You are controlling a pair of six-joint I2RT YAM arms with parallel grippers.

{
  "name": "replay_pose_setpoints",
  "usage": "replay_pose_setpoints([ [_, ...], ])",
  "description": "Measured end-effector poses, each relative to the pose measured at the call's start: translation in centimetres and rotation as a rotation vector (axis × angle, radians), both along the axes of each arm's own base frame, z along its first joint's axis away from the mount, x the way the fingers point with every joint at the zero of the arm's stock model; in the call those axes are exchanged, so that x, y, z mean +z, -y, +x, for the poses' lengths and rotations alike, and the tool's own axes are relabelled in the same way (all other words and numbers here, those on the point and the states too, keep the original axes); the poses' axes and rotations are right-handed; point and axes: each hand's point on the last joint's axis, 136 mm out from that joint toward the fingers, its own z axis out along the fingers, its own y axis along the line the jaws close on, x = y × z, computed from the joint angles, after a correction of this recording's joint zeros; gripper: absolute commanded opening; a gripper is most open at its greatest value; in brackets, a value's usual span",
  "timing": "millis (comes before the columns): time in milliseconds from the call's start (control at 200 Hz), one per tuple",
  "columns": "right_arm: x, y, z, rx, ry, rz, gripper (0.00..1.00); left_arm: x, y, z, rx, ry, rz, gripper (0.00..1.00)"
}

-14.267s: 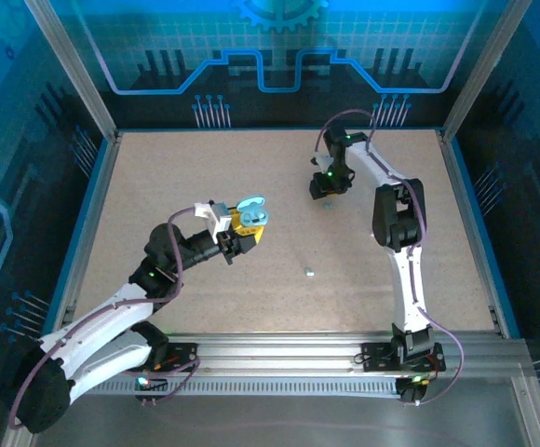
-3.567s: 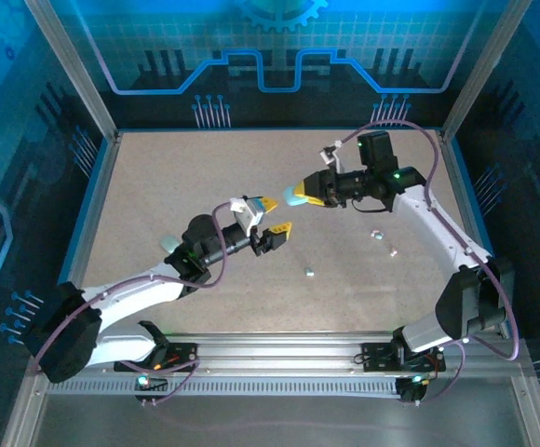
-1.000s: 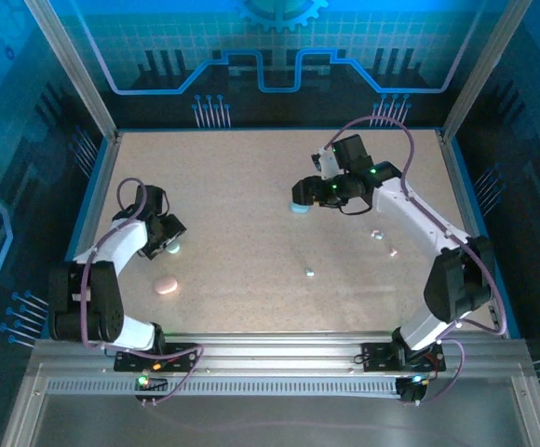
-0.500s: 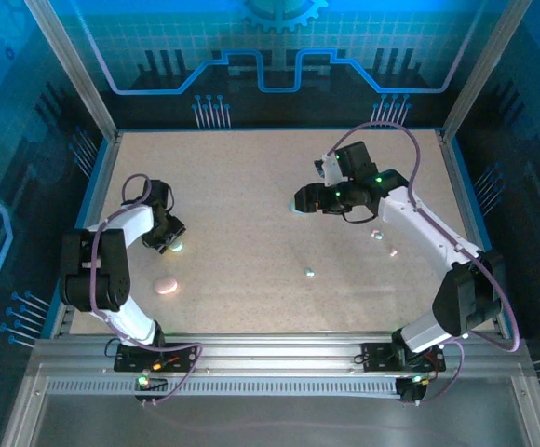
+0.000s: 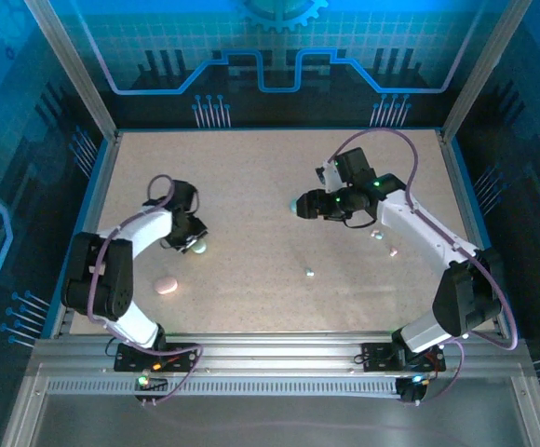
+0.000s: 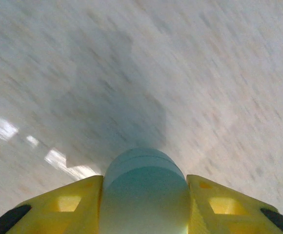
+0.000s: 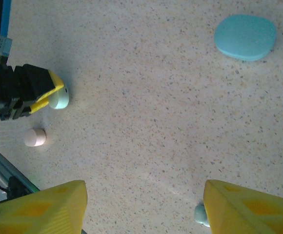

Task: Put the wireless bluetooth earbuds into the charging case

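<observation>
Since half a sec ago the L claw [image 5: 194,244] has slid toward the middle of the table [image 5: 251,168] & took the green case [image 6: 145,170] w/ it. Its yellow fingers [image 6: 68,204] are now pinched in narrow, one on each side of the case, touching it. From the R wrist cam you can see the same thing far off: green case sticking out past the yellow tips. The L wrist pic is blurry, so the table looks smeared.

The pink case [image 5: 166,286] lies on the table near the L arm, not touched.

R claw [image 5: 307,205] is about where it was, over the middle-right of the table. Its fingers [image 7: 44,207] are wide apart w/ nothing btw them, just bare table. The blue case [image 7: 245,36] lies flat & shut on the table, apart from the fingers.

The earbuds [image 5: 309,273] are tiny pale bits loose on the table: one near the middle, three more [image 5: 376,235] [image 5: 393,250] under the R arm. One tiny bit [image 7: 200,213] sits just beside a R finger. Can't tell which one it is.
</observation>
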Motion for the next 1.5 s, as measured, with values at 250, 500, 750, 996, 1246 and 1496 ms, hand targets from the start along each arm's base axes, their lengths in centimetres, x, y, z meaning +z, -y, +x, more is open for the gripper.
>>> replay_pose_setpoints([
  [250, -2.0, 1.6, -1.7, -0.049, -0.013, -0.039, 0.64, 1.3, 11.0, -2.5, -0.138, 0.014, -0.070, 0.40],
  [500, -3.0, 3.3, -3.6, -0.106, 0.020, -0.043, 0.64, 0.3, 16.0, -3.8, -0.087, -0.028, -0.086, 0.42],
  [750, -4.5, 3.7, -4.0, -0.117, 0.020, -0.052, 0.63, -1.1, 17.6, -5.3, 0.026, -0.084, -0.055, 0.45],
  [996, -5.9, 3.4, -4.4, -0.092, 0.030, -0.054, 0.63, -1.6, 17.9, -5.5, 0.125, -0.106, -0.058, 0.59],
  [1246, -6.7, 0.7, -5.1, 0.047, 0.128, -0.078, 0.63, -1.3, 17.6, -5.3, 0.136, -0.089, -0.047, 0.81],
  [1496, -8.2, -3.7, -6.8, 0.276, 0.316, -0.116, 0.68, 6.5, 13.4, -4.3, 0.112, 0.195, -0.018, 0.89],
])
